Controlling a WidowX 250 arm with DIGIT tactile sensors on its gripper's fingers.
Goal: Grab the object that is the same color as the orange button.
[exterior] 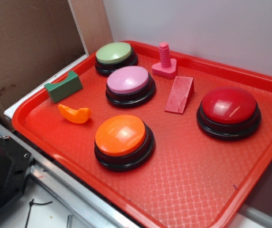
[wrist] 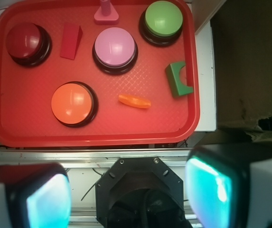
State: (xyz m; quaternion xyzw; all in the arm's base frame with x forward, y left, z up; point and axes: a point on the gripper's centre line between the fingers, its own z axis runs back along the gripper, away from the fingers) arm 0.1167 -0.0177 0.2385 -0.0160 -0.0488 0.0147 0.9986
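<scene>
You are looking at a red tray that is carrying 4 dome buttons and a few small pieces. The small orange crescent object is lying flat on the tray floor near its left edge in the exterior view. It is sitting between the green notched block behind it and the orange button to its right, and it is touching neither of them.

In the wrist view the same object is showing as a thin curved sliver, to the right of the orange button and below-left of the green block.

The pink button is standing in the middle of the tray, the green button is sitting at the back corner, and the red button is resting well apart on the right. A pink bolt-shaped piece is standing upright beside a red wedge.

Your gripper is hanging above the tray's near edge, outside it, and well apart from the object. Its 2 pads are standing spread wide at the bottom corners of the wrist view, and they are pinching nothing.
</scene>
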